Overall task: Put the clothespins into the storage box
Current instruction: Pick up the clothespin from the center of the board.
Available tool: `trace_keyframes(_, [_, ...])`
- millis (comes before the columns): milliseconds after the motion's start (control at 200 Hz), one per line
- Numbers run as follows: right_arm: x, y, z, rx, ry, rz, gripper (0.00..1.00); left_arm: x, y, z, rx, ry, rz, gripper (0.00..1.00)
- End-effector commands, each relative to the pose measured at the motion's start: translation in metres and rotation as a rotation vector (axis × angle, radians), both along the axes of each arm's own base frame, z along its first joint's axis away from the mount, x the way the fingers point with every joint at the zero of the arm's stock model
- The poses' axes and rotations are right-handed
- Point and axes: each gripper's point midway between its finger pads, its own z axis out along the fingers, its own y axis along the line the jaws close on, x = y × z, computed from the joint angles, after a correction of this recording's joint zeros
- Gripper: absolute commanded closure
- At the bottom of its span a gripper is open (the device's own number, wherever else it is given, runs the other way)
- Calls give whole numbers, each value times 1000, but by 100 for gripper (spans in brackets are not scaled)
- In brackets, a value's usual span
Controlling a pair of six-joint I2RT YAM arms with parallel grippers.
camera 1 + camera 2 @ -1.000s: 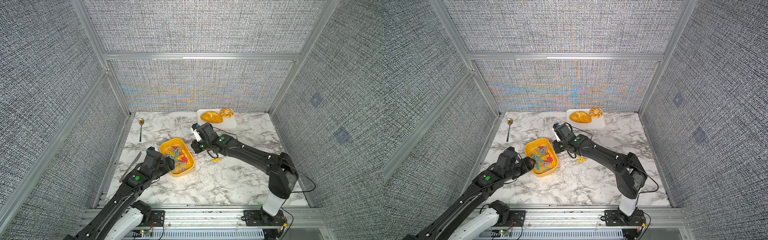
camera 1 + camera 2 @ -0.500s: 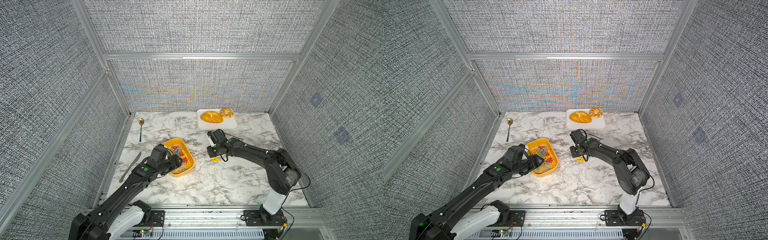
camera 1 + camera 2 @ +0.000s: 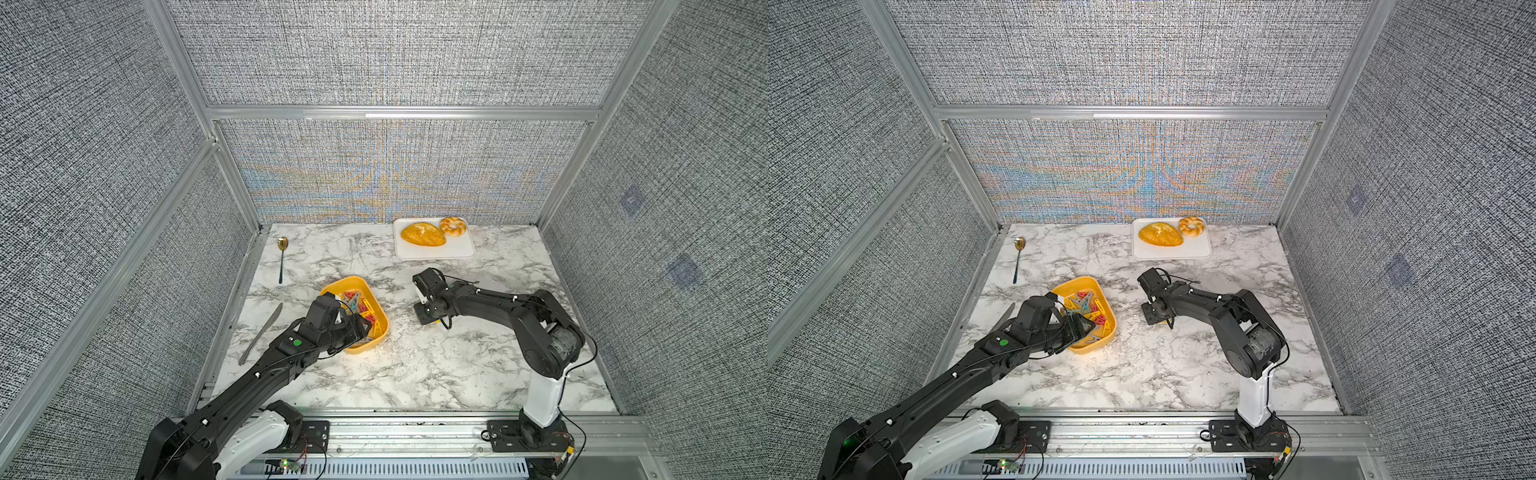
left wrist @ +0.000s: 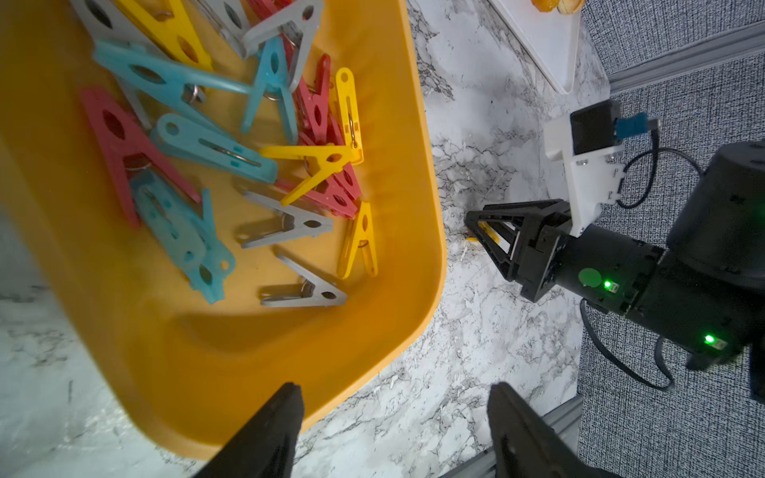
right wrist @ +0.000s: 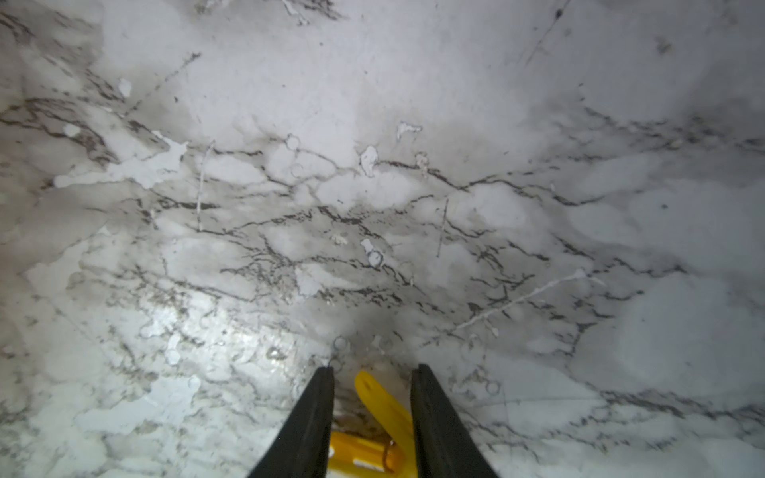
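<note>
Pulled the right gripper [image 3: 424, 318] away from beside the storage box [image 3: 353, 282] and brought it down near the middle of the frame in both top views, onto 1 yellow clothespin [image 5: 383, 403] lying alone on the surface [image 5: 372, 165]. Pushed the left gripper [image 4: 393, 389] further over the box's lower corner. Meant, most likely, 1 last loose pin to pick up and a job nearly done.

Saw the right fingers [image 5: 314, 414] standing narrow at the bottom middle of the right wrist view, 1 on each side of the yellow pin and close against it. Could not tell if squeezed tight yet. Saw the left fingers [image 4: 269, 434] wide apart and empty at the bottom of the left wrist view. Found many red, yellow, blue and grey clothespins [image 4: 207, 153] already heaped inside the box, left of middle in the top views.
</note>
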Motion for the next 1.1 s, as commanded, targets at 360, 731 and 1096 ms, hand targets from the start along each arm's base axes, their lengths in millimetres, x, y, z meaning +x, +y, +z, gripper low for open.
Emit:
trace_keyframes(360, [4, 2, 13, 11, -30, -17, 96, 7, -1, 14, 4, -49, 0, 25])
trace_keyframes(731, [19, 95, 117, 265, -139, 99, 100, 12, 47, 61, 129, -210, 148, 23])
trace_keyframes(1096, [20, 209, 164, 549, -86, 254, 92, -1, 75, 75, 170, -244, 219, 21])
